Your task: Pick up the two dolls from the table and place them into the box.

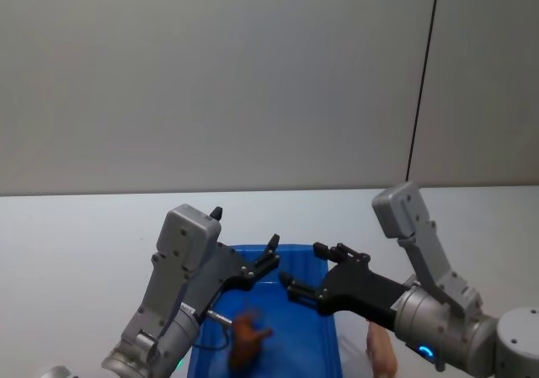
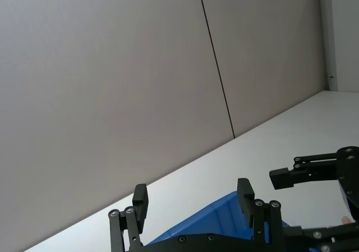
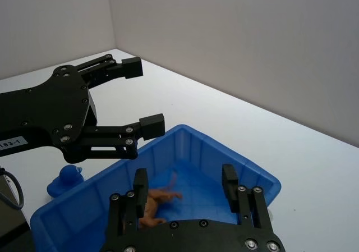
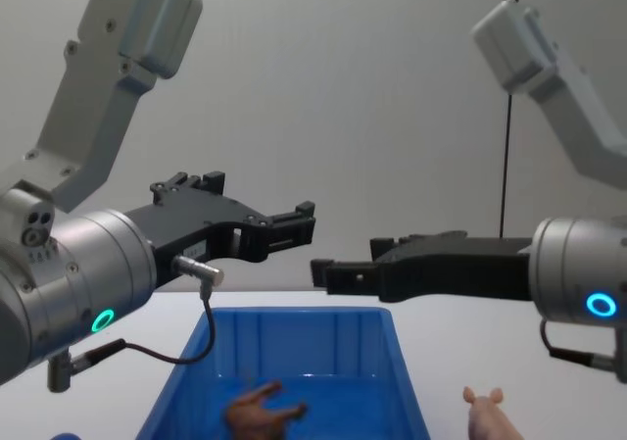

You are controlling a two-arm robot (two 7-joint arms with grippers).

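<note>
Done: brown doll (image 4: 263, 409) already inside the box (image 4: 294, 314), lying on the box floor toward the near end, a little left of middle.
Still to do: pig (image 4: 487, 415) not yet in; resting on the worktop (image 1: 76, 226) just right of the box's near right corner, apart from the wall.
Progress: judged half through, with one doll of two in the box.
Left gripper (image 4: 302, 224): above the box's left side, fingers spread, holding nothing.
Right gripper (image 4: 345, 257): above the box's right side, facing the left one across the box; fingers spread as well, empty. Judged the nearer of the two for the pig.
Blue lump (image 3: 66, 180): on the worktop outside the box's left wall; small, rounded, same blue as the box; surface too small to tell. No part of the task.
Brown doll, make: small four-legged figure, thin legs and tail, on its side; looks like moulded plastic or rubber, light.
Box, make: bright blue plastic, hard and slightly glossy; rectangular, ribbed inner walls, thick rim; far larger than either doll.
Fingers, make: matt black flat bars joined by small screws, blunt block tips.
Pig, make: pale pink, smooth, rounded body, two small ears up.
Worktop, make: plain white, flat, matt.
</note>
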